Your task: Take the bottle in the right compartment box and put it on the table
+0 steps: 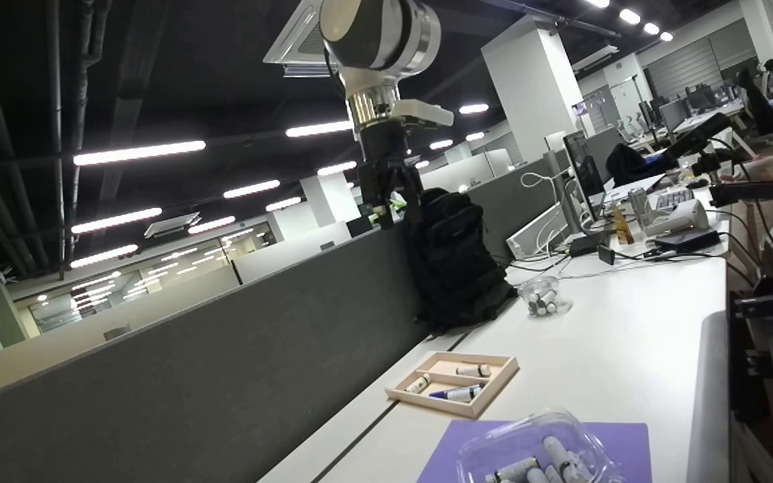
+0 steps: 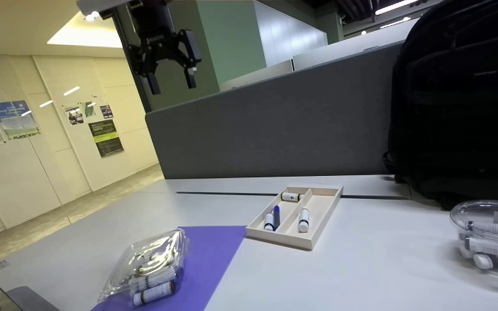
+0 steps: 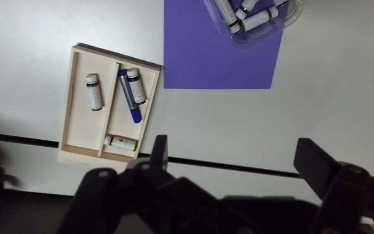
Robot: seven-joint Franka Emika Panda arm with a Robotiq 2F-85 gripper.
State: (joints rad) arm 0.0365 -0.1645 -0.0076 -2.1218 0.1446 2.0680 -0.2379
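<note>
The compartment box (image 2: 279, 242) is a shallow wooden tray on the white table (image 2: 361, 268); it also shows in the wrist view (image 3: 109, 107). A white-labelled bottle (image 2: 304, 220) lies alone in its right compartment in that exterior view; in the wrist view this bottle (image 3: 95, 96) is in the left compartment. The divided other side holds a bottle (image 3: 137, 89) beside a blue marker (image 3: 129, 97), and a yellow-banded bottle (image 3: 123, 143) at its end. My gripper (image 3: 232, 146) is open and empty, high above the table (image 3: 222, 120), sideways from the box; it also shows in an exterior view (image 2: 173, 86).
A purple mat (image 3: 219, 71) with a clear container (image 3: 245, 40) of bottles lies near the box. A round clear tub (image 2: 489, 242) of bottles stands on the table. A grey partition (image 2: 275, 134) runs along the back, with a black backpack (image 1: 457, 261) against it.
</note>
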